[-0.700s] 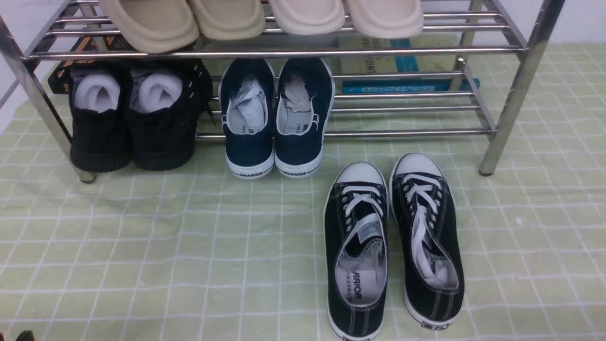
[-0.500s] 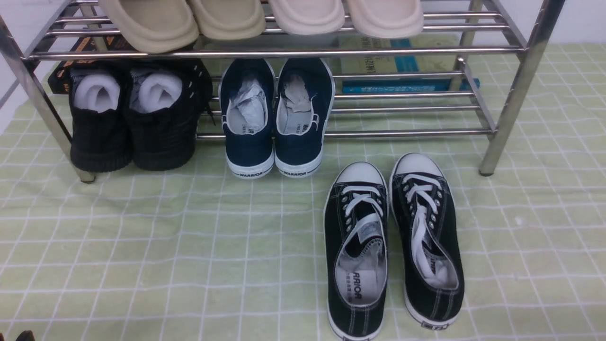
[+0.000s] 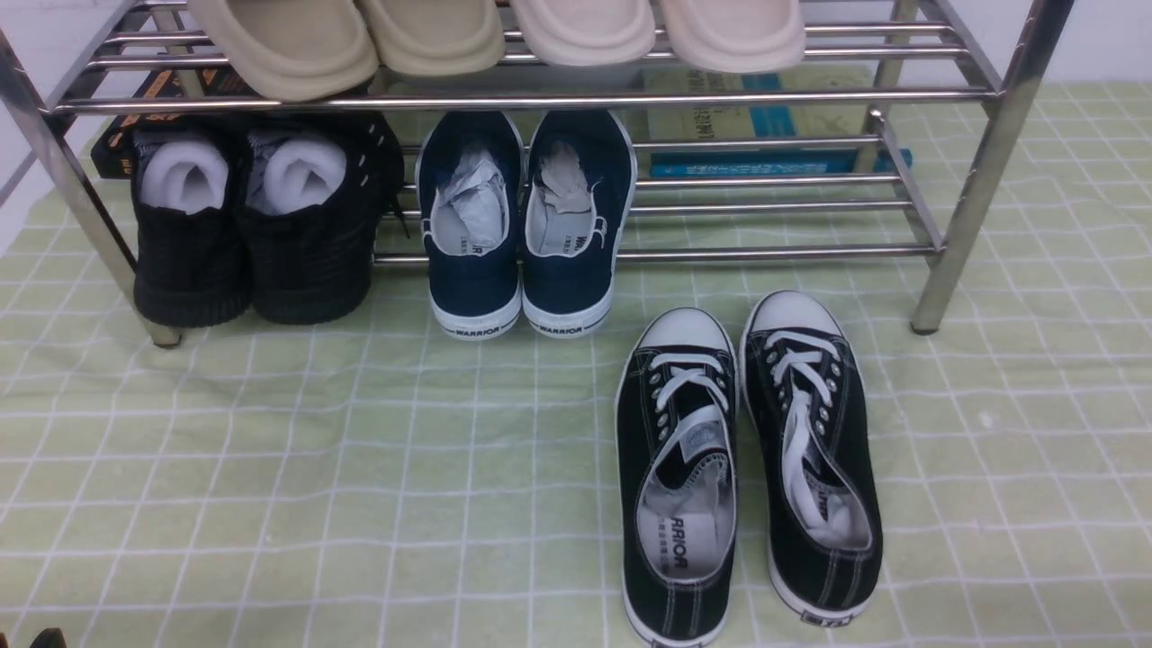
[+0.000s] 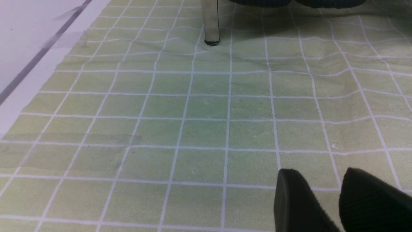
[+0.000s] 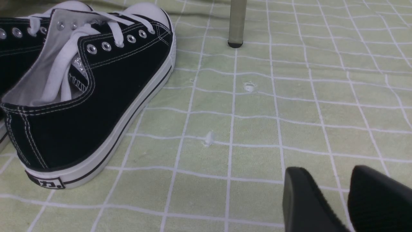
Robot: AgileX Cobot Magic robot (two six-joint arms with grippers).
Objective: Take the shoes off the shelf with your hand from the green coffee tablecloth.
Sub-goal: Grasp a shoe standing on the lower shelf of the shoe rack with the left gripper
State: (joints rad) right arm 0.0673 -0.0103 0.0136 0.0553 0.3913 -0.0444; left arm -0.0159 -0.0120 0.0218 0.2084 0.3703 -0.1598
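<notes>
The slippers (image 3: pixel 432 36) and the shelf's (image 3: pixel 990 162) top are cut off by the upper edge. The shoes' (image 3: pixel 477 279) toes hide under the upper tier. The box's (image 3: pixel 765 117) print behind the rods is too small to read. The left sneaker's (image 3: pixel 675 468) heel runs off the bottom edge. Of the left gripper (image 4: pixel 320 175) and right gripper (image 5: pixel 326 172), only fingertips show.

Bare tablecloth (image 3: pixel 360 468) before shoes (image 3: pixel 477 279); shelf rail (image 3: pixel 540 101) overhead; 2 black sneakers (image 3: pixel 677 423) right.

The left hand (image 4: pixel 320 174) and right hand (image 5: pixel 328 172) each show two matte black, round-tipped fingers (image 4: pixel 296 203)
</notes>
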